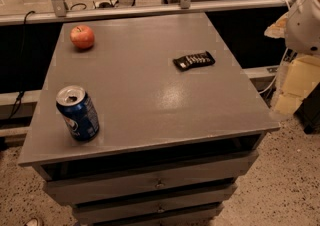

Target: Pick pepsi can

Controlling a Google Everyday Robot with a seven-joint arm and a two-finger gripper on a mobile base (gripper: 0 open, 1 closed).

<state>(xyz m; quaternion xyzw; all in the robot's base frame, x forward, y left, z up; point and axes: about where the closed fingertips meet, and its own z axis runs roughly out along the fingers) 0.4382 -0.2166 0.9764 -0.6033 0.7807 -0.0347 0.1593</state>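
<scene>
The pepsi can [78, 113] is a blue can with a silver opened top. It stands upright near the front left corner of the grey cabinet top [145, 85]. My gripper [294, 86] is at the far right edge of the view, beyond the cabinet's right side and below the white arm housing [306, 16]. It is far from the can and holds nothing that I can see.
A red apple [82, 36] sits at the back left corner of the top. A flat black snack wrapper [194, 60] lies at the right middle. A metal rail [150, 9] runs behind the cabinet. Drawers [155, 182] are below the front edge.
</scene>
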